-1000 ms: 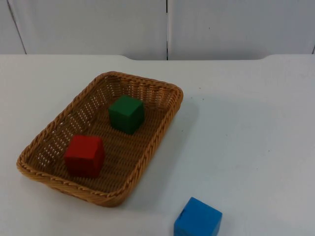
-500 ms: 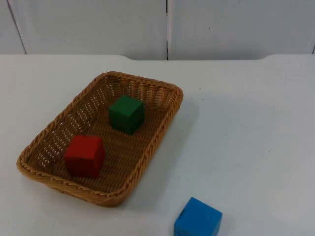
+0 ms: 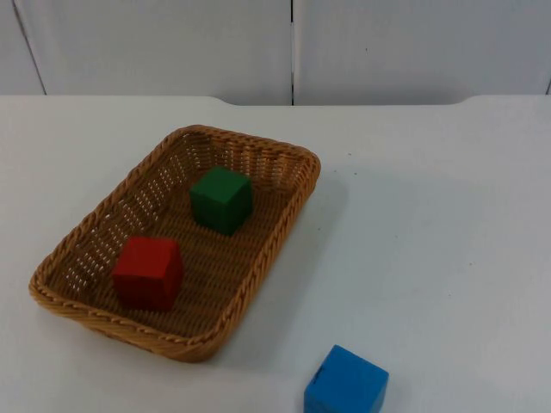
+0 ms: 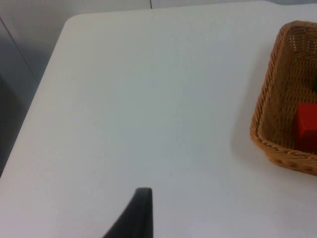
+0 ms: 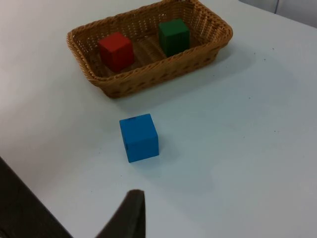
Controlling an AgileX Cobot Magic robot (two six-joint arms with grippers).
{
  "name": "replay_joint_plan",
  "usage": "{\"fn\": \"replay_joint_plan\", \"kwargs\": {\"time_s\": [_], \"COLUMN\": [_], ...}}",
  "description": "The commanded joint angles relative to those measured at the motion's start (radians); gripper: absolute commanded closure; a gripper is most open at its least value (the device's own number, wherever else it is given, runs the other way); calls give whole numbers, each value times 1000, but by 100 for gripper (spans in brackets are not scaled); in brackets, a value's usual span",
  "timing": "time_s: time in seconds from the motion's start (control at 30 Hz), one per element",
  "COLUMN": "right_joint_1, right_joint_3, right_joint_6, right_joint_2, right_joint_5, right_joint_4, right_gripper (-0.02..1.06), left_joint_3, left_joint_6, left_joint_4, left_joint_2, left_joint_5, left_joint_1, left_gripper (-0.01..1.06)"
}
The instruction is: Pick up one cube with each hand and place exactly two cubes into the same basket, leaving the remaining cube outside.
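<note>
Woven wicker basket (image 3: 176, 241) sits on the white table (image 3: 430, 215) in the top view, left of centre. Inside it: green cube (image 3: 221, 200) toward the far end, red cube (image 3: 148, 272) toward the near end, well apart from each other. Blue cube (image 3: 345, 381) rests on the table outside the basket, near its right near corner.

Left wrist view — left gripper (image 4: 136, 215) hangs over bare table, apart from the basket (image 4: 285, 99); red cube (image 4: 307, 126) partly visible inside. Finger state: open.

Right wrist view — right gripper (image 5: 130, 214) hangs over the table near the blue cube (image 5: 139, 137), not touching it. Basket (image 5: 148, 47) beyond holds red cube (image 5: 115, 50) and green cube (image 5: 174, 36). Finger state: open.
</note>
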Motion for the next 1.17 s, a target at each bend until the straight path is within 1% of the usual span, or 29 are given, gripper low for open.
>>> {"fn": "replay_joint_plan", "kwargs": {"time_s": [0.0,0.1,0.23,0.27,0.37,0.4,0.43,0.57,0.6,0.73,0.77,0.9,0.93,1.03,1.1,1.13], "right_joint_1": [-7,-31,-115,-115,-190,-190,-231,-341,-341,-443,-443,-550,-550,-614,-644,-644], "right_joint_3": [-1,-1,-1,-1,-1,-1,-1,-1,-1,-1,-1,-1,-1,-1,-1,-1], "right_joint_6": [4,4,4,4,4,4,4,4,4,4,4,4,4,4,4,4], "right_joint_2": [-4,-4,-4,-4,-4,-4,-4,-4,-4,-4,-4,-4,-4,-4,-4,-4], "right_joint_5": [0,0,0,0,0,0,0,0,0,0,0,0,0,0,0,0], "right_joint_4": [6,6,6,6,6,6,6,6,6,6,6,6,6,6,6,6], "right_gripper": [0,0,0,0,0,0,0,0,0,0,0,0,0,0,0,0], "left_joint_3": [5,5,5,5,5,5,5,5,5,5,5,5,5,5,5,5], "left_joint_6": [-4,-4,-4,-4,-4,-4,-4,-4,-4,-4,-4,-4,-4,-4,-4,-4], "left_joint_4": [3,3,3,3,3,3,3,3,3,3,3,3,3,3,3,3], "left_joint_2": [-4,-4,-4,-4,-4,-4,-4,-4,-4,-4,-4,-4,-4,-4,-4,-4], "left_joint_5": [-7,-7,-7,-7,-7,-7,-7,-7,-7,-7,-7,-7,-7,-7,-7,-7], "left_joint_1": [1,1,1,1,1,1,1,1,1,1,1,1,1,1,1,1], "left_gripper": [0,0,0,0,0,0,0,0,0,0,0,0,0,0,0,0]}}
